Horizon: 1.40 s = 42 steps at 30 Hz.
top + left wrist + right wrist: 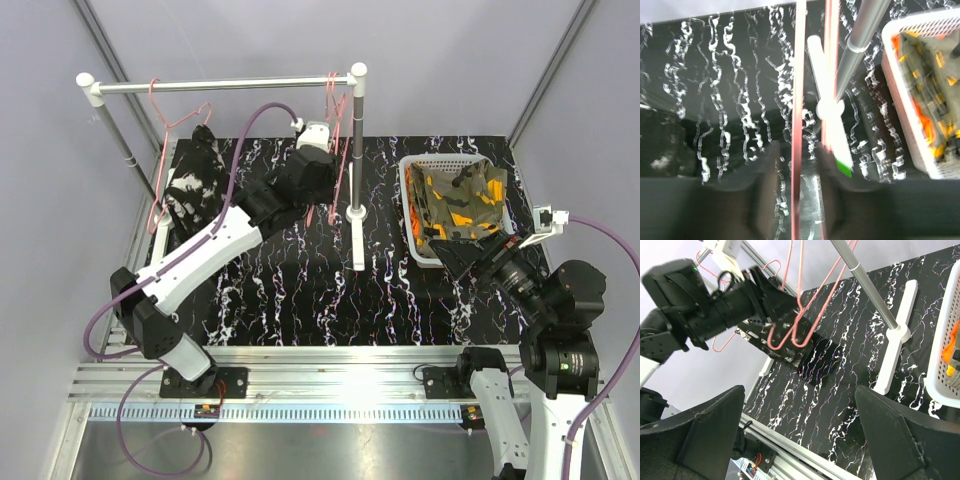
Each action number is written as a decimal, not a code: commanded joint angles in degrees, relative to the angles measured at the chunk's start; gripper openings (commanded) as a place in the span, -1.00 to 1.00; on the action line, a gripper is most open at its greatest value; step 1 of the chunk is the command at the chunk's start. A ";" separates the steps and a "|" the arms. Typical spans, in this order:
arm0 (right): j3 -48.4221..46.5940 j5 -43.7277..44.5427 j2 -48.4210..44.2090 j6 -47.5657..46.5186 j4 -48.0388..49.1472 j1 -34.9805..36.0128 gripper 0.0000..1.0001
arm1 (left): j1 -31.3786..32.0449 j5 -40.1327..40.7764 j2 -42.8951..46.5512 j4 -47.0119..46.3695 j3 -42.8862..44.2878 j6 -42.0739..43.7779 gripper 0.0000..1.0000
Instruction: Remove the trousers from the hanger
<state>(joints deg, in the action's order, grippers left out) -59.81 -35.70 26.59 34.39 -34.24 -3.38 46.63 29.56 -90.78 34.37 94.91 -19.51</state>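
- We see the left claw (326, 186) up at the two bare pink hangers (335, 118) that hook on the right end of the rail (220, 85), just beside the post (358, 140).
- In the left wrist view its fingers (765, 192) stand a little apart. Two hanger wires run between them with a gap on both sides, so this claw is partly open and clamps nothing.
- The right wrist view shows the same claw (790, 315) from the side, around the lower loops of those hangers (790, 332).
- The black pair (195, 185) with white speckles is at the far left of the table (280, 290). It seems to hang from the left hanger (160, 112), which is well apart from the left claw.
- The camo pair (460, 200) lies on top in the white basket (445, 160), on the right of the table.
- The orange pair (409, 215) shows only as a strip along the left wall of the basket, under the camo pair.
- The right claw (465, 255) hovers at the near edge of the basket. Its fingers (700, 440) are spread wide and hold nothing.
- The white foot (827, 110) of the post rests on the table, between the hangers and the basket.
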 commanded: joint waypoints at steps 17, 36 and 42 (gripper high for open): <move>-2.95 6.79 -0.92 -11.28 -2.68 0.12 0.99 | -7.41 16.66 23.28 18.09 -6.94 -3.96 0.98; 2.59 0.72 0.39 -6.71 2.69 0.13 0.99 | -50.41 -15.05 19.95 15.90 -11.33 2.80 0.74; 4.00 -0.07 0.04 -5.48 3.57 0.04 0.99 | -50.67 -19.80 18.19 15.73 -9.05 3.07 -0.22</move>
<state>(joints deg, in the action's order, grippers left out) -56.23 -34.17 26.68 27.53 -33.74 -3.38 -3.66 16.16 -73.30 52.64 82.54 -17.78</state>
